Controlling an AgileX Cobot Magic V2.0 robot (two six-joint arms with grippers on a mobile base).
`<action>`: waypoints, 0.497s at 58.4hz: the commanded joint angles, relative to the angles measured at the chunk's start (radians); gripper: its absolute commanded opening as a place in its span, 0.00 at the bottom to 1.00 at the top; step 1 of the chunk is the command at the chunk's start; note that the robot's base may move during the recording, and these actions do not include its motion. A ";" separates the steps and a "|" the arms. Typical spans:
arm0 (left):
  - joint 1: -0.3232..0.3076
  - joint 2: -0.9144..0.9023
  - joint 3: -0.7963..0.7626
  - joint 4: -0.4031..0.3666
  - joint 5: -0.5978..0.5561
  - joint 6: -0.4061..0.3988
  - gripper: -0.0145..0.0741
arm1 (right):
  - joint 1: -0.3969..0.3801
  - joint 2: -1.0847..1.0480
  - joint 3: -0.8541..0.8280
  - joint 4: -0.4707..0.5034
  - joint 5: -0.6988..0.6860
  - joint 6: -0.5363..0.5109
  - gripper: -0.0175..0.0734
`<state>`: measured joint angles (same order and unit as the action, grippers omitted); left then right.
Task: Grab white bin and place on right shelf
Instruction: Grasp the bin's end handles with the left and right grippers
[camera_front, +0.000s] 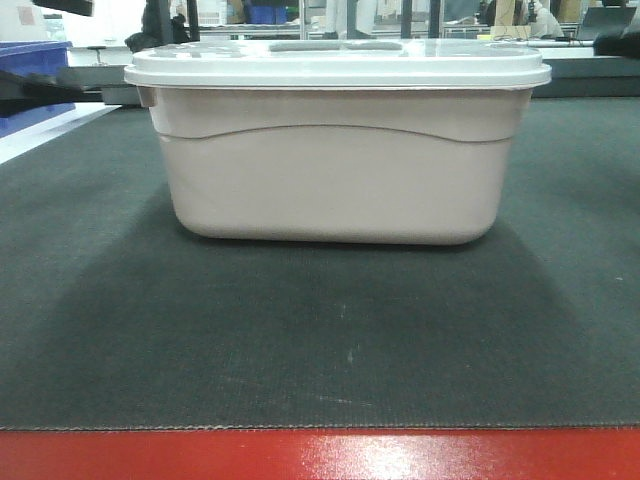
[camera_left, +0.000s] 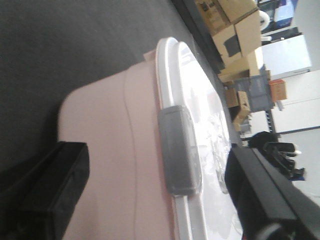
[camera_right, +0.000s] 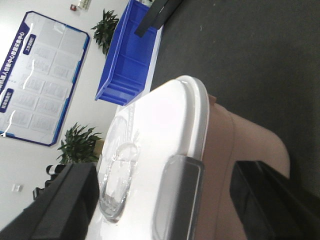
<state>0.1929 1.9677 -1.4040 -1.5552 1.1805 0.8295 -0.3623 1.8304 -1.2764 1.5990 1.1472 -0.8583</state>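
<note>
Grasp stage, I judge: left pincer (camera_left: 157, 187) and right pincer (camera_right: 167, 197), both wide open and empty, bracket the ends of the large pale-beige, white-lidded plastic bin (camera_front: 335, 170) mid-frame; next, close together and lift.

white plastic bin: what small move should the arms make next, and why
Probably close both grippers: the left gripper and right gripper each hang open astride a grey end clip of the off-white lidded plastic bin resting on the dark mat.

White bin (camera_front: 335, 170): pale beige tub, whiter lid on, upright, centred on dark mat (camera_front: 300, 340).
</note>
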 joint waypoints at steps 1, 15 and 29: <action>-0.040 -0.043 -0.034 -0.114 0.033 0.014 0.68 | 0.025 -0.026 -0.031 0.098 0.093 -0.041 0.89; -0.120 -0.040 -0.034 -0.121 -0.063 0.014 0.68 | 0.120 0.004 -0.031 0.100 0.042 -0.067 0.89; -0.167 -0.040 -0.034 -0.132 -0.087 0.014 0.68 | 0.134 0.004 -0.031 0.103 0.004 -0.068 0.89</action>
<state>0.0444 1.9823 -1.4040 -1.6001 1.0637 0.8361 -0.2281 1.8843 -1.2764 1.6200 1.1118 -0.9066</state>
